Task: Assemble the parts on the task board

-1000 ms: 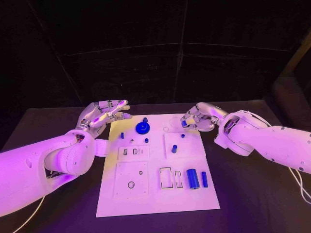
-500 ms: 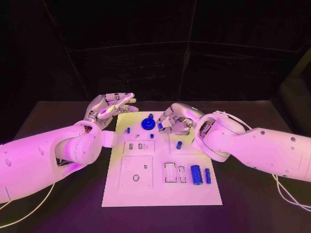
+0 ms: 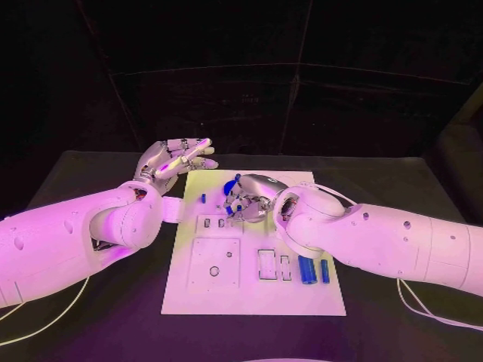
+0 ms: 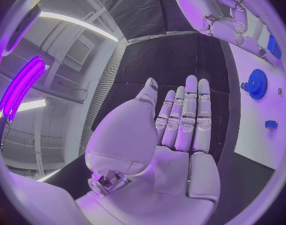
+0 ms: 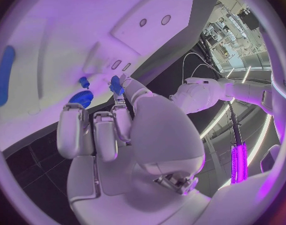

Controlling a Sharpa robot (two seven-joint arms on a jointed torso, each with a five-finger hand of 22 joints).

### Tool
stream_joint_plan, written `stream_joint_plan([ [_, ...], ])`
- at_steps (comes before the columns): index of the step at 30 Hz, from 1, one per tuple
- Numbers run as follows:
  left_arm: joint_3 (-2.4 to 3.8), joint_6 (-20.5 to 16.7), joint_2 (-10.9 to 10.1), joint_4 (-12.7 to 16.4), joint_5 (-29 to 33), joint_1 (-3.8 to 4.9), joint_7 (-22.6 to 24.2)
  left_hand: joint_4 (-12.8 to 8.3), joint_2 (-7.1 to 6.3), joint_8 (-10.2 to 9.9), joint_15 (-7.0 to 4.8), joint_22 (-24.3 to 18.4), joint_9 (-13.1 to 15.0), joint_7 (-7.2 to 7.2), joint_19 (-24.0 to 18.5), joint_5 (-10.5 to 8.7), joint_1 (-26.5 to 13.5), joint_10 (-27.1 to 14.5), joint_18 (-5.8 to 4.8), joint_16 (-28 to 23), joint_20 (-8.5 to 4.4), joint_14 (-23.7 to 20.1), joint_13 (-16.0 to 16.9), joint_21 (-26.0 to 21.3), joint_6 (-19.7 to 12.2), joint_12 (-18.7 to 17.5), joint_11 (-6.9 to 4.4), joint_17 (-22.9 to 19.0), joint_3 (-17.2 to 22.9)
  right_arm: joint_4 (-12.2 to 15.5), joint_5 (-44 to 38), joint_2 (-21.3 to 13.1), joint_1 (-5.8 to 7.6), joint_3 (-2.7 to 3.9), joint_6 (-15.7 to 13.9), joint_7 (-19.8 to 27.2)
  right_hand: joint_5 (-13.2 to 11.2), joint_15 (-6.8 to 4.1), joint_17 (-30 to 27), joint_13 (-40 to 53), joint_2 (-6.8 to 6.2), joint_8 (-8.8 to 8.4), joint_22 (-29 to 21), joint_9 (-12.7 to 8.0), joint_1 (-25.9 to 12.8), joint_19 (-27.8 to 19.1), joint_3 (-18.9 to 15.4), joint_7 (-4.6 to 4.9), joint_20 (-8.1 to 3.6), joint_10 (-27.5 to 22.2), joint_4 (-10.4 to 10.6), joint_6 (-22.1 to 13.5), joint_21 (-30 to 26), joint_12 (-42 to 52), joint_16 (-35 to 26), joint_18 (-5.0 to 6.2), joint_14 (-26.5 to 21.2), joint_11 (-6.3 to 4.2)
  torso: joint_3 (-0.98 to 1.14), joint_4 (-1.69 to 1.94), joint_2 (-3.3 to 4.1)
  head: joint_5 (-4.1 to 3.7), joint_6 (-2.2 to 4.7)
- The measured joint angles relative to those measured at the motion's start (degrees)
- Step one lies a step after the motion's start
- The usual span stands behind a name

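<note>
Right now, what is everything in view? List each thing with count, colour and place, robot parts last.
Task board: one, white, middle of the table.
Table: one, black, under the board.
Gear: one, blue, at the board's far end.
Cylinders: two, blue, lying side by side on the board's near right part.
Small peg: one, blue, far left part of the board.
Small part: one, blue, at the right hand's fingertips.
Left hand: fingers spread, holding nothing, off the board's far left corner.
Right hand: over the board's far middle.

We see a smooth matt white task board, glossy blue plastic-looking parts, and a matt black table.
</note>
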Motion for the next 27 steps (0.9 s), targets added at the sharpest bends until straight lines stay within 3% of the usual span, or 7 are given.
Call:
stream_joint_plan([
  [13, 0.00, -0.7, 0.3, -0.4, 0.3, 0.12, -0.2, 0.0, 0.00, 0.0, 0.00, -0.1, 0.0, 0.00, 0.0, 0.00, 0.0, 0.0, 0.00, 0.0, 0.00, 0.0, 0.0, 0.0, 0.0, 0.0, 0.00, 0.0, 0.0, -2.2, -2.9, 2.6, -1.04, 0.01, 2.8, -1.7, 0.2, 0.00, 0.0, 0.1, -0.47, 0.01, -0.1, 0.0, -0.4, 0.0, 0.4, 0.00, 0.00, 0.0, 0.4, 0.0, -0.2, 0.0, 0.0, -0.01, 0.0, 0.00, 0.14, 0.12, 0.03, 0.96, -0.29],
  [27, 0.00, -0.8, 0.6, -0.6, 0.4, 0.14, -0.3, 0.0, 0.00, 0.0, 0.00, 0.0, 0.0, 0.21, 0.0, 0.00, 0.0, 0.0, 0.00, 0.0, 0.00, 0.0, 0.0, 0.0, 0.2, -0.2, 0.00, 0.0, 0.0, -3.1, -4.3, 3.1, -1.16, 0.17, 4.1, -2.1, 0.2, 0.00, 0.0, 0.2, -1.21, 0.01, -0.2, 0.0, -1.7, 0.0, 1.4, 0.00, 0.00, 0.0, 1.1, 0.0, -0.2, 0.0, 0.0, 0.00, 0.0, 0.00, 0.20, -0.03, 0.04, 1.10, -0.77],
])
